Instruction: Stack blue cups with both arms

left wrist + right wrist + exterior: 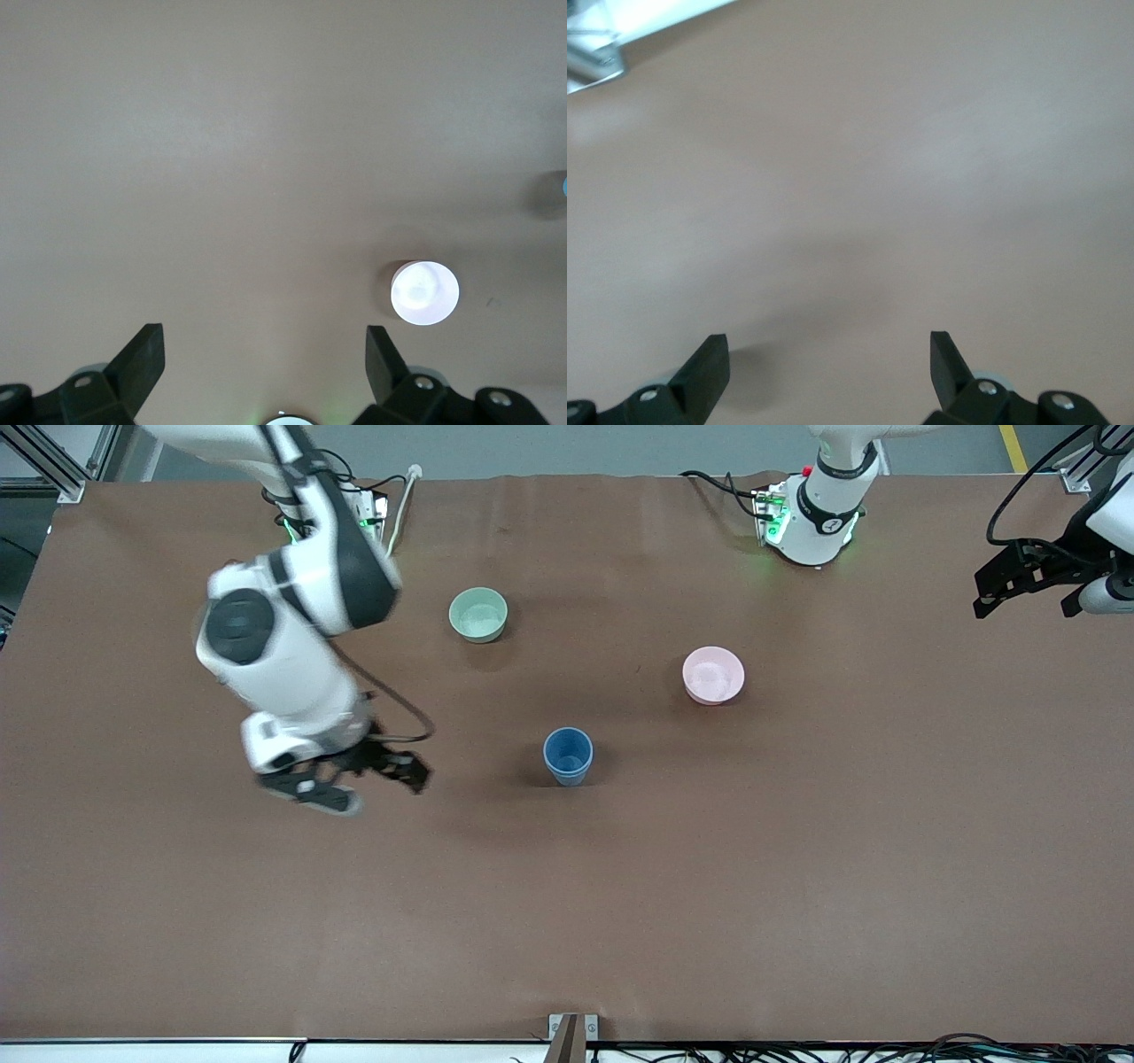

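One blue cup (pixel 568 755) stands upright near the middle of the table; I cannot tell whether a second blue cup sits inside it, and no other blue cup shows. My right gripper (pixel 363 784) is open and empty, well above bare table beside the cup, toward the right arm's end. In the right wrist view its fingers (pixel 709 363) frame only bare table. My left gripper (pixel 1023 609) is open and empty, held high at the left arm's end of the table. The left wrist view shows its open fingers (pixel 142 359) over bare table.
A pale green bowl (pixel 478 614) stands farther from the front camera than the cup. A pink bowl (pixel 713 675) stands toward the left arm's end and shows bright in the left wrist view (pixel 425 292). The brown table (pixel 797 868) is bare nearer the camera.
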Motion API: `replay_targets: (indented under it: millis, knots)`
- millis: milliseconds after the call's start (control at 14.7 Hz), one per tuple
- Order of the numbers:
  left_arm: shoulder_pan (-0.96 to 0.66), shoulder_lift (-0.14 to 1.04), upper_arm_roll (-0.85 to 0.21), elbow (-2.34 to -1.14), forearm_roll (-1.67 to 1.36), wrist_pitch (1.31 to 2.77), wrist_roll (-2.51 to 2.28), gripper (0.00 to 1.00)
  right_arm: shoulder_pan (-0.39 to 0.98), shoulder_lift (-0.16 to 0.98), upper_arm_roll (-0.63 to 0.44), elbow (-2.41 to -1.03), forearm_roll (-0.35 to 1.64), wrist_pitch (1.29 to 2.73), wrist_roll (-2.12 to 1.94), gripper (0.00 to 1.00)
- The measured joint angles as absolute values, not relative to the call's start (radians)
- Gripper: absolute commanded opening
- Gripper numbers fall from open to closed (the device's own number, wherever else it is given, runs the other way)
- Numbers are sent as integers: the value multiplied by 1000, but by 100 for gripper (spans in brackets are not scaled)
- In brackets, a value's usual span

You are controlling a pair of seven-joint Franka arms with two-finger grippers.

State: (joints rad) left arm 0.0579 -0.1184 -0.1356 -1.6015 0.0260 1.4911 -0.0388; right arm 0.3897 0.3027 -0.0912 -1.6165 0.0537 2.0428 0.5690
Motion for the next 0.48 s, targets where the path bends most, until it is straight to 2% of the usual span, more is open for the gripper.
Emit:
replay_targets:
  millis: [272, 476]
  knots:
    - [58, -118, -136, -1600, 26, 1491, -39, 100, 161, 213, -94, -1713, 52, 2032, 262, 100]
    - [58, -112, -136, -1600, 26, 1491, -39, 100, 27, 159, -94, -1724, 51, 1954, 83, 100]
